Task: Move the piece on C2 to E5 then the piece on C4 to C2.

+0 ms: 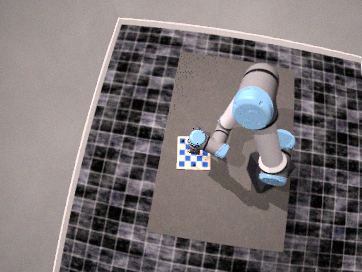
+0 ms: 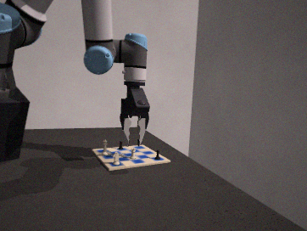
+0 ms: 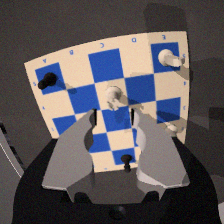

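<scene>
The gripper [image 1: 194, 149] [image 2: 135, 144] [image 3: 113, 109], narrowly parted and holding nothing, hangs over the board [image 1: 186, 168] [image 2: 140, 165] [image 3: 75, 65]. Open squares separate C4's white piece [image 2: 133, 154] [image 3: 113, 94] from E5's [image 2: 116, 158] [image 3: 167, 57], near the corner.

Blue and cream checks on the board [image 1: 179, 167] [image 2: 140, 164] [image 3: 32, 65], black or off-white on the pieces, pale blue and grey on the arm [image 1: 270, 146] [image 2: 97, 21].

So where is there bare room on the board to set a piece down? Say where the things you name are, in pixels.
The far row in the wrist view, between the black piece [image 2: 158, 155] [image 3: 48, 80] on A5 and white piece [image 2: 116, 159] [image 3: 166, 57] on E5: B5, C5, D5. Crowded around C4, beneath the tool [image 1: 194, 149] [image 2: 135, 143] [image 3: 113, 109].
</scene>
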Robot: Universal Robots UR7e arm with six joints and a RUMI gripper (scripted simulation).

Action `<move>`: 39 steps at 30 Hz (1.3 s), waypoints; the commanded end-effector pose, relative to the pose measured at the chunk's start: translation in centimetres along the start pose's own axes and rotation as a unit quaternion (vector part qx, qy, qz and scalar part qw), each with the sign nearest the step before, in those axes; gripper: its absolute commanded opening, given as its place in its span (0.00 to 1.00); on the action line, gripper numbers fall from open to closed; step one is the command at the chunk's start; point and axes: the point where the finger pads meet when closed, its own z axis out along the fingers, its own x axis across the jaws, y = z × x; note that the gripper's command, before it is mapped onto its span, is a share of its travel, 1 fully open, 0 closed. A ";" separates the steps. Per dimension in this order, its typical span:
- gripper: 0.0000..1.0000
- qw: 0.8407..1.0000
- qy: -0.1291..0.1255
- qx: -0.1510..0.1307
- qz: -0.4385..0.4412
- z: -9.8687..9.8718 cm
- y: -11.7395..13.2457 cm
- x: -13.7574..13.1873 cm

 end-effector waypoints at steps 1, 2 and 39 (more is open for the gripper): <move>0.22 1.000 -0.001 0.000 0.000 0.0 0.0 0.0; 0.22 1.000 -0.001 0.000 0.000 0.0 0.0 0.0; 0.22 1.000 -0.001 0.000 0.000 3.1 0.0 0.0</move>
